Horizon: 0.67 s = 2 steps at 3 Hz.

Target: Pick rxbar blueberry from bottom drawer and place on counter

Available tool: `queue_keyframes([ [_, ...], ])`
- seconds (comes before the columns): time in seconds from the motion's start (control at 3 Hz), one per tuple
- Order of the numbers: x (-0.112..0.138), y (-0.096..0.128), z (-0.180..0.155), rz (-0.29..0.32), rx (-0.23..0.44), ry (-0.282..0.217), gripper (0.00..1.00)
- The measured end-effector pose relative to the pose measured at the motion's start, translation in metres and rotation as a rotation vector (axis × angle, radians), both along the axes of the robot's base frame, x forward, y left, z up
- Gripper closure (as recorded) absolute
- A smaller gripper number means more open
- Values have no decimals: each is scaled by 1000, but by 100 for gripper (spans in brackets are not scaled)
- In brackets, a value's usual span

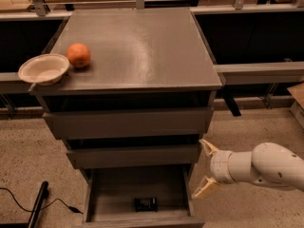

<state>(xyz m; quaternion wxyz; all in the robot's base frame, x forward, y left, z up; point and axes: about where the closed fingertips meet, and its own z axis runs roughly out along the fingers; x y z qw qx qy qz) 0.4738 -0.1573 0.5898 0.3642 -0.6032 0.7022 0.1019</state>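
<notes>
The rxbar blueberry (146, 204) lies flat in its dark wrapper on the floor of the bottom drawer (142, 221), which is pulled out at the foot of the cabinet. The counter (137, 46) is the grey-brown top above the three drawers. My gripper (204, 167) hangs to the right of the open drawer, level with the middle drawer's lower edge. Its two pale fingers (208, 147) are spread apart and hold nothing. It is above and to the right of the bar, not touching it.
An orange (78, 55) and a pale bowl (44, 69) sit at the counter's left edge. Dark shelves and rails flank the cabinet. A black cable and pole (37, 208) lie on the speckled floor at lower left.
</notes>
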Motion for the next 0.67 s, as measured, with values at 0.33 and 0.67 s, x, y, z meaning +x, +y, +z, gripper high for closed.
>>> queue_keyframes([
  [0.33,10,8,-19,22,29,16,0],
  [0.67,23,21,-61,55,64,1,0],
])
